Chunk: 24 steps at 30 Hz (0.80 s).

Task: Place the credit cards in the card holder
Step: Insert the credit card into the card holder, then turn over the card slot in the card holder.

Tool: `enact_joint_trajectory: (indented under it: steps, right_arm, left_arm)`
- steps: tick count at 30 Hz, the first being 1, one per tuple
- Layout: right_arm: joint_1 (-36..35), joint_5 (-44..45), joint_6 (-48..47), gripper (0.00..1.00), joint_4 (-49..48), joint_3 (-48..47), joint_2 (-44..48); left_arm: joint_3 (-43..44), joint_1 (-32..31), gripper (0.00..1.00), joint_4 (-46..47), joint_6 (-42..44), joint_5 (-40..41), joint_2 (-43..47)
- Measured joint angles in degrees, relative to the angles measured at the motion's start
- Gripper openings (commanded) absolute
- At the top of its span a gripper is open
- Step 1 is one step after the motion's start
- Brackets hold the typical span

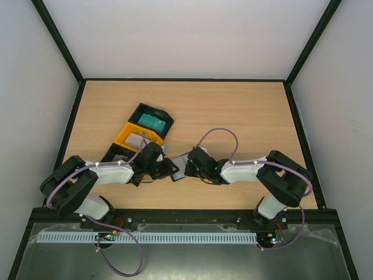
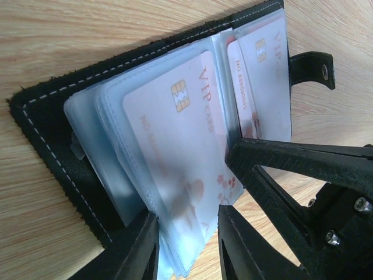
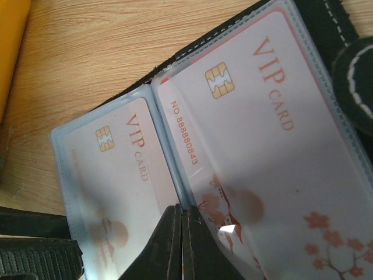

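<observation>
Yellow tray (image 1: pixel 123 139) lies near the card holder (image 1: pixel 180 170), left gripper (image 2: pixel 186 239) between.

The counter (image 1: pixel 245 111) is of light wood with a fine grain, and the light on it is even, without hard shadows. Plain white walls (image 1: pixel 186 35) stand at its far edge and along its left and right edges, joined by black frame bars (image 1: pixel 58 39). A black rail (image 1: pixel 186 217) runs along the near edge. Before it, a white slotted strip (image 1: pixel 175 238) lies on a grey surface (image 1: pixel 204 262).
</observation>
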<state>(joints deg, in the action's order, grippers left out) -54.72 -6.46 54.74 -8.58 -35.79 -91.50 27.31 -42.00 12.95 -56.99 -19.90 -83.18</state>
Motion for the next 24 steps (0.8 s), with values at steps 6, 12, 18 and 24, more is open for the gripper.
enact_joint_trajectory:
  steps: [6, 12, 18, 24]
  right_arm:
    - [0.0, 0.0, 0.0, 0.02, -0.09, 0.02, 0.0]
    - [0.02, 0.02, 0.17, 0.02, -0.09, 0.02, 0.0]
    - [0.02, 0.07, 0.2, 0.02, -0.09, 0.02, 0.0]
    - [0.02, 0.04, 0.2, 0.02, -0.09, 0.02, 0.0]
  left_arm:
    - [0.0, 0.0, 0.31, -0.13, 0.17, 0.42, 0.13]
    - [0.0, 0.0, 0.23, -2.19, 0.33, 2.34, 2.45]
    - [0.02, 0.0, 0.23, -3.54, 1.16, 3.69, 4.63]
    - [0.02, 0.0, 0.28, -3.28, 1.33, 3.5, 3.58]
